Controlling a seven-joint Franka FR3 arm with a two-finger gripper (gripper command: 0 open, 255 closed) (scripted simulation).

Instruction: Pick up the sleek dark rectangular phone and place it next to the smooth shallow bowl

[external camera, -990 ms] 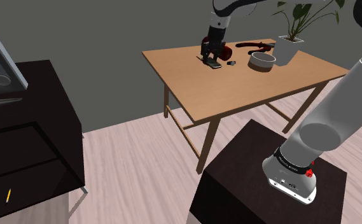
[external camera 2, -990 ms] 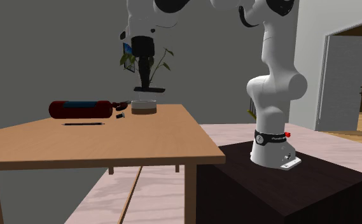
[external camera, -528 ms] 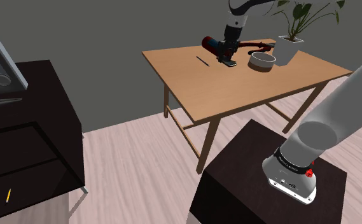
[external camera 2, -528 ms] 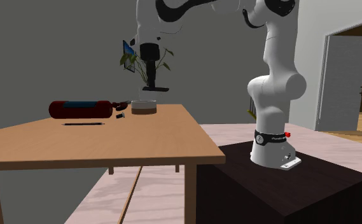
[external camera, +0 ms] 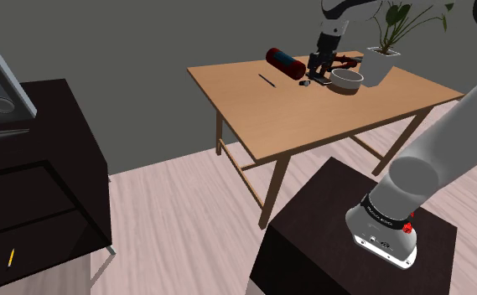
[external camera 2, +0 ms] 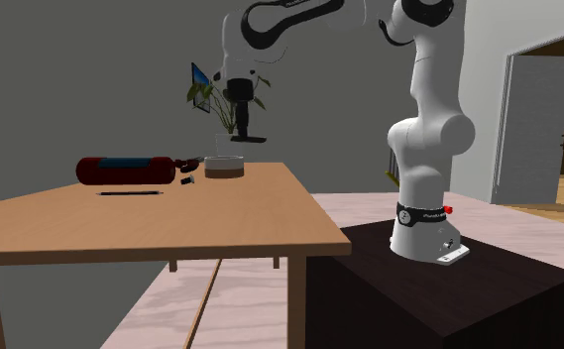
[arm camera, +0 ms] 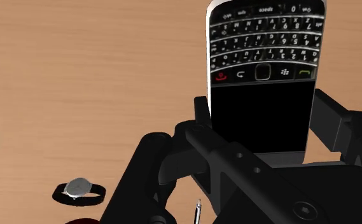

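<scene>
The phone is dark, with a small keyboard and a black screen. My gripper is shut on it, one black finger pressing on each long side. In the shoulder view the gripper hangs over the back of the wooden table, just to the left of the shallow bowl. In the second exterior view the phone lies flat in the gripper, in the air above the bowl.
A red fire extinguisher lies left of the gripper in the shoulder view. A pencil and a small wristwatch rest on the table. A potted plant stands right of the bowl. A dark cabinet is at the shoulder view's left.
The arm has carried the phone across the table toward the shoulder view's right, from beside the pencil to next to the bowl. The grip has stayed shut on the phone.
</scene>
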